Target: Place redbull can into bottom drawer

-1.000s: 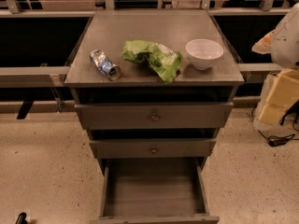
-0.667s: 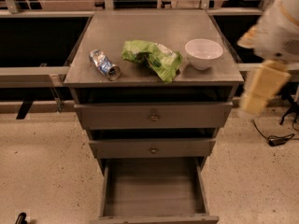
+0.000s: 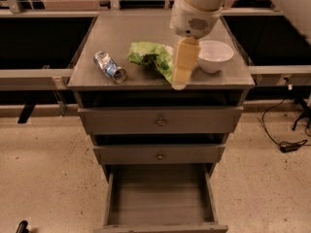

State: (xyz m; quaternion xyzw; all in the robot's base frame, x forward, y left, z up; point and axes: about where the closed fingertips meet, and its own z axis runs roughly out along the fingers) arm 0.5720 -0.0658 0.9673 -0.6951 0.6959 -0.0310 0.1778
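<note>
Shiny redbull can (image 3: 110, 67) lying flat, cream gripper (image 3: 179, 82) beside round bowl (image 3: 214, 55)

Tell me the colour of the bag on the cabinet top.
The bag is green, camera view; the gripper hangs close beside it.

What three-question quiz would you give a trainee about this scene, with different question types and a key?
1. True or false: the redbull can lies on its side on the cabinet top.
2. Which drawer is pulled out? A: the top one. B: the middle one. C: the bottom drawer.
3. Fill in: the gripper hangs over the front part of the cabinet top, between the green snack bag and the ____.

Key: 1 true; 2 C; 3 white bowl.
</note>
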